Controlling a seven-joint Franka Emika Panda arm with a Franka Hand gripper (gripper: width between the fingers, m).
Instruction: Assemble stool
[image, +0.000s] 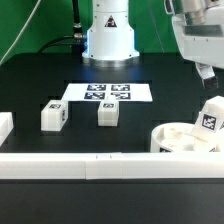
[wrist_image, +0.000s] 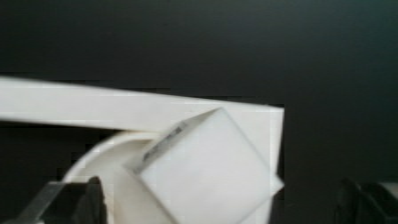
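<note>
- The gripper (image: 207, 74) is hanging at the exterior view's right, above the black table (image: 30, 80). Its jaws are standing wide apart and are holding nothing. In the wrist view its dark fingers (wrist_image: 63, 203) are showing far out on both sides.
- The round stool seat (image: 172, 140) is lying at the exterior view's right, just beside the long border rail (image: 90, 163).
- One leg (image: 210, 117) is standing on the seat, a little tilted. I cannot tell whether it is sitting in a hole.
- This leg is lying straight below the gripper, apart from it, with its long axis pointing roughly up toward the wrist.
- From the wrist its top is looking like a diamond, so I judge that corners, not flat sides, are facing the fingers.
- A second leg (image: 107, 112) and a third leg (image: 53, 115) are resting well apart from the seat, toward the exterior view's left, near the marker board (image: 105, 92).
</note>
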